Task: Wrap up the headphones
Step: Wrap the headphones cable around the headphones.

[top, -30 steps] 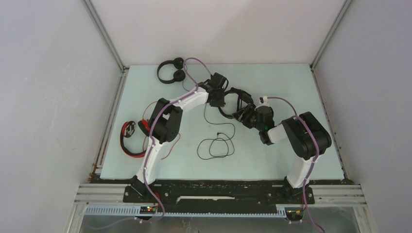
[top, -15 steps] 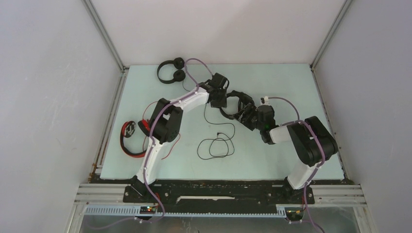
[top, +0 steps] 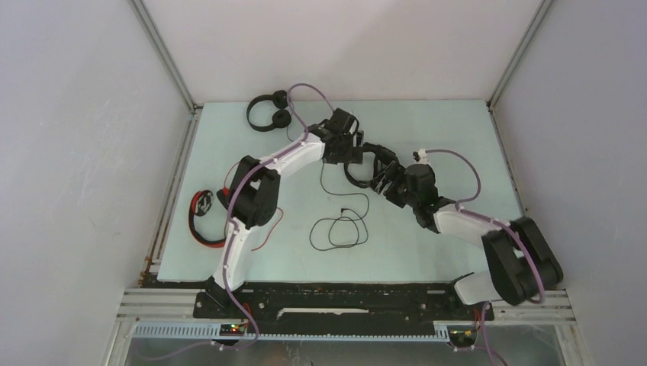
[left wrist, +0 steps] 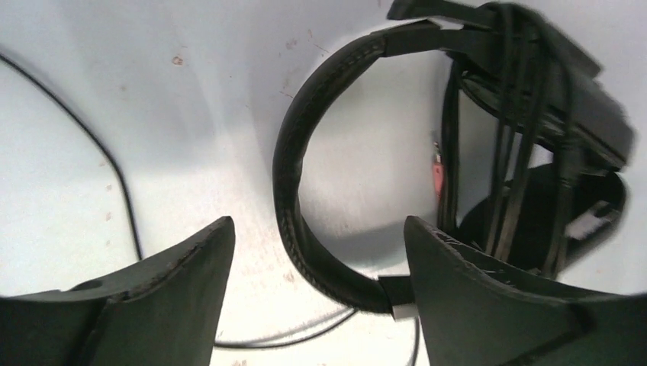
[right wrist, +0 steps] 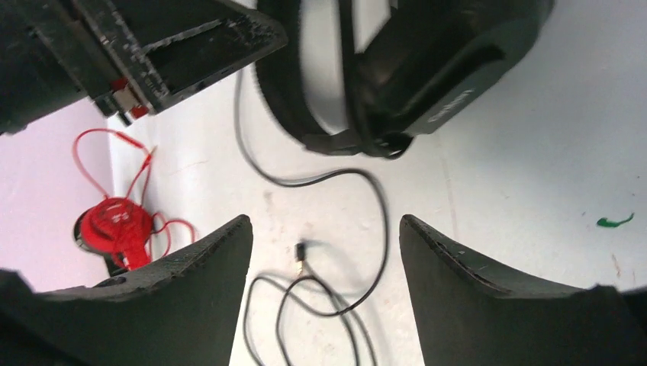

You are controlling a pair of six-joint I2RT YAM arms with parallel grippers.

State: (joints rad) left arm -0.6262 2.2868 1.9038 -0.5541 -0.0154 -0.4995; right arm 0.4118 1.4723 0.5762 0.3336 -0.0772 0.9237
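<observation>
Top external, nearest you: loose cable (top: 339, 227) lies coiled on the table (top: 442, 130) between your arms, its plug (right wrist: 299, 255) at the far end of the coil.
Red headset (top: 204, 221): at the left edge, well apart from the work.
Right gripper (top: 387, 183): jaws wide and empty, just on the near right of the bulky headset (top: 365, 162).
Left gripper (top: 352, 149): also wide, gripping nothing. The headband (left wrist: 294, 191) arcs just beyond your fingertips, unpinched.
Key relation: the headset sits between both grippers, band side toward your left arm, cable-wound cup side toward your right. The loose cable runs from the slim headset, past the left gripper, to the coil.
Writing: pale lettering on the cup in the right wrist view, too blurred to read.
Slim headset (top: 268, 113): far left corner, apart from both arms.
</observation>
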